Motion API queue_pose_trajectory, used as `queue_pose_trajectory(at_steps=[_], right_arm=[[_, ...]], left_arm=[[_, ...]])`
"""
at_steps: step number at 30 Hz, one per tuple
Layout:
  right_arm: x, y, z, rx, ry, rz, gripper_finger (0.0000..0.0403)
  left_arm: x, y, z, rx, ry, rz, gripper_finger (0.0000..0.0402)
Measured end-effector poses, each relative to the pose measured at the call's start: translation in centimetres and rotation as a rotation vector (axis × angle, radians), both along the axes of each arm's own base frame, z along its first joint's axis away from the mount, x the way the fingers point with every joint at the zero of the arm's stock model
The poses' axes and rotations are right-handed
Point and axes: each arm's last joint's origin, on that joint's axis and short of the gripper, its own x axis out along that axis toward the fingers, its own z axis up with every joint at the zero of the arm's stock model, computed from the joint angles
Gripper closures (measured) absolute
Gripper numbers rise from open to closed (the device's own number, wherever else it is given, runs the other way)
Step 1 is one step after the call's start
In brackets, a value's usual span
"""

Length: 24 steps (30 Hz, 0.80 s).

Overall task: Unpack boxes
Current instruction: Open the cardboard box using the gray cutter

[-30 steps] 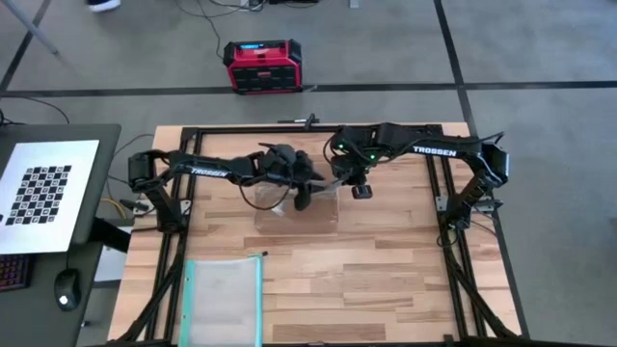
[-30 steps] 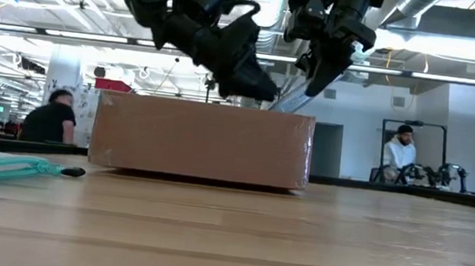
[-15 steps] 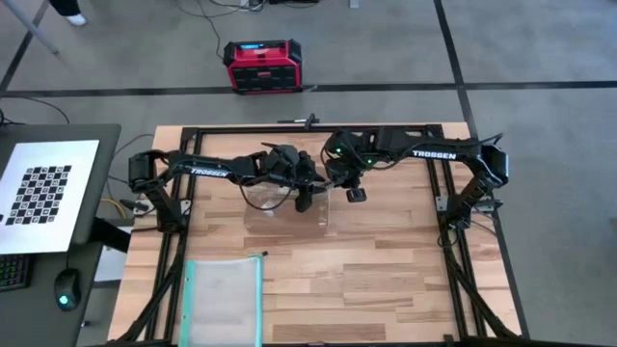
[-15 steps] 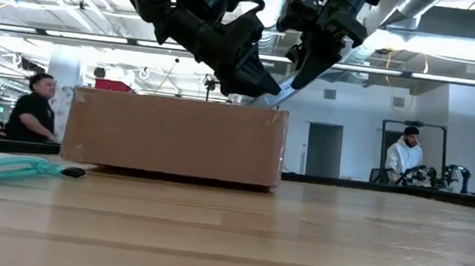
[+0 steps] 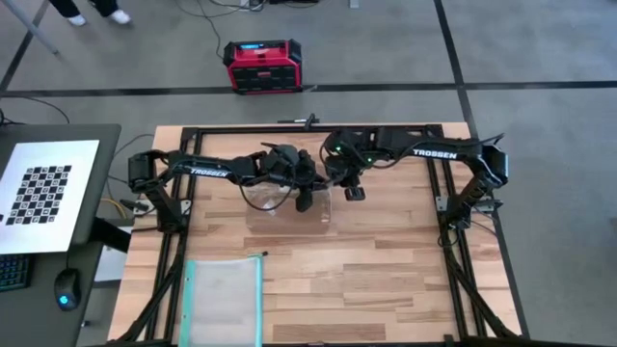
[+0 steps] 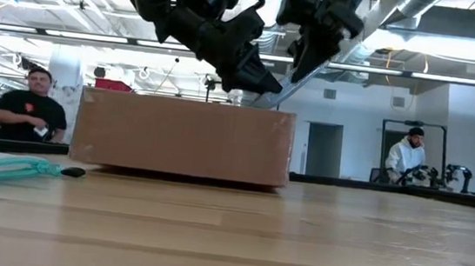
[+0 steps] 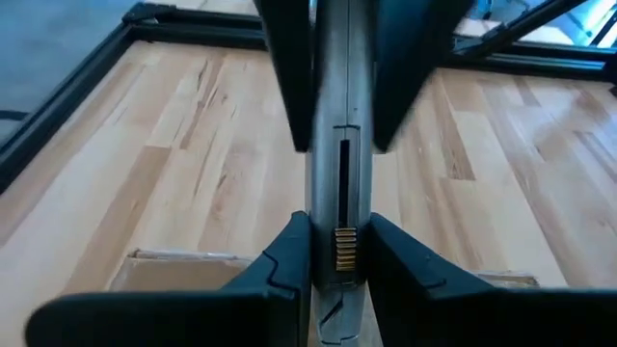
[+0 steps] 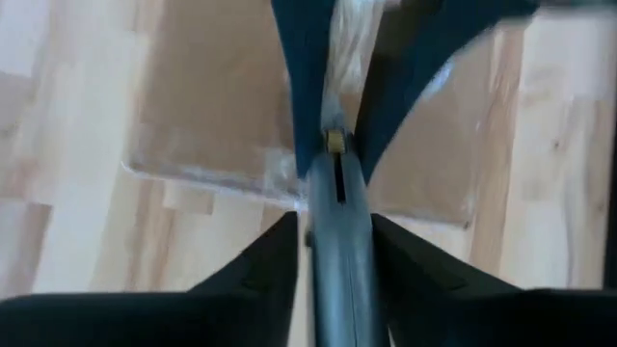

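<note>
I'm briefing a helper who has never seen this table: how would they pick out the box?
On the wooden table, look toward the far edge, where the two dark arms meet. The cardboard box sits right beneath them: plain brown, with shiny clear tape, unlike the flat clear teal-edged pouch near the front.

The box [image 6: 181, 138] is plain brown corrugated cardboard, low and wide, resting flat on the wooden table [image 5: 386, 270] in its rear half, a little left of the middle. In the low view its long side faces the camera: smooth, unmarked, with shiny clear tape [image 6: 286, 146] wrapping over the right-hand edge. From above its top [image 5: 280, 214] looks pale and glossy, partly hidden under the two arms that meet over it. In the right wrist view the top [image 8: 217, 106] appears closed, with crinkled clear tape running along its centre seam.
</note>
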Motion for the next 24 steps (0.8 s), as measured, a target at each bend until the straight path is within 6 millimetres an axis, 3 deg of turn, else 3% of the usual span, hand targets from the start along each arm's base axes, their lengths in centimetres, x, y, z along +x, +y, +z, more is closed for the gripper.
queue_pose_trajectory(at_steps=[5,13,18,24], right_arm=[[-1.3,-0.1,2.6,0.038,-0.063,-0.008,0.0242],[-5.6,-1.3,6.0,0.090,-0.235,-0.106,0.0250],[-7.4,-1.8,6.4,0.137,-0.402,-0.135,0.0265],[-7.0,-1.5,5.6,0.160,-0.504,-0.112,0.0271]], left_arm=[[0.0,0.0,0.9,-0.001,-0.063,-0.017,0.0349],[-0.9,-0.1,3.6,0.038,-0.152,-0.024,0.0349],[-1.2,-0.2,5.0,0.049,-0.234,-0.030,0.0349],[-1.2,-0.1,5.2,0.031,-0.256,-0.036,0.0349]])
